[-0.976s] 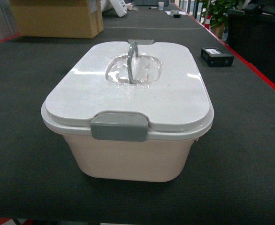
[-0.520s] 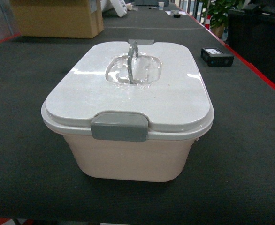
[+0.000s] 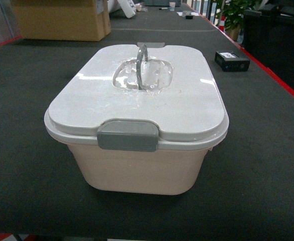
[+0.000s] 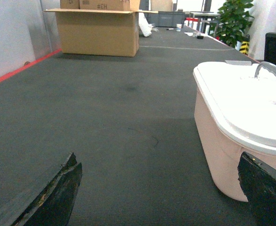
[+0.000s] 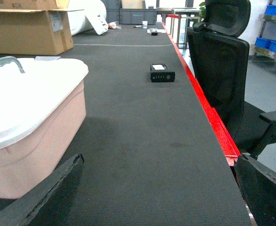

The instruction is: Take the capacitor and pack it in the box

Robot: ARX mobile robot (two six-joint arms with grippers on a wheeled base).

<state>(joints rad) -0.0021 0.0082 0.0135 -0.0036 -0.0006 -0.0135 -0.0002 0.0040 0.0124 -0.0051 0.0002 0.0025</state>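
Jaws on both arms are standing wide w/ nothing between them: left gripper point(image 4: 159, 193) is showing its two dark fingertips at the bottom corners of the left wrist view, right gripper point(image 5: 159, 193) likewise in the right wrist view. Neither is showing in the head view.

Table point(image 3: 26, 165), dark mat w/ a red edge, is carrying everything. Box point(image 3: 137, 125), pale pink tub, is sitting dead centre, white lid point(image 3: 182, 108) lying on it, grey latch point(image 3: 127, 135) facing 6 o'clock, grey handle point(image 3: 142, 65) standing up. Small black item point(image 3: 232, 61) is lying at approx 2 o'clock from the box, well apart; prob. the capacitor, but too small to tell. Cardboard carton point(image 3: 61, 20) is sitting at 11 o'clock, far back.

Lid being on fits either a box awaiting the part or one closed again over it; contents aren't visible.

Any grasp is needing level jaws, square to the item, clear of the mat.

Count: 1 box, 1 lid, 1 latch seen, 1 black item, 1 carton, 2 grippers.
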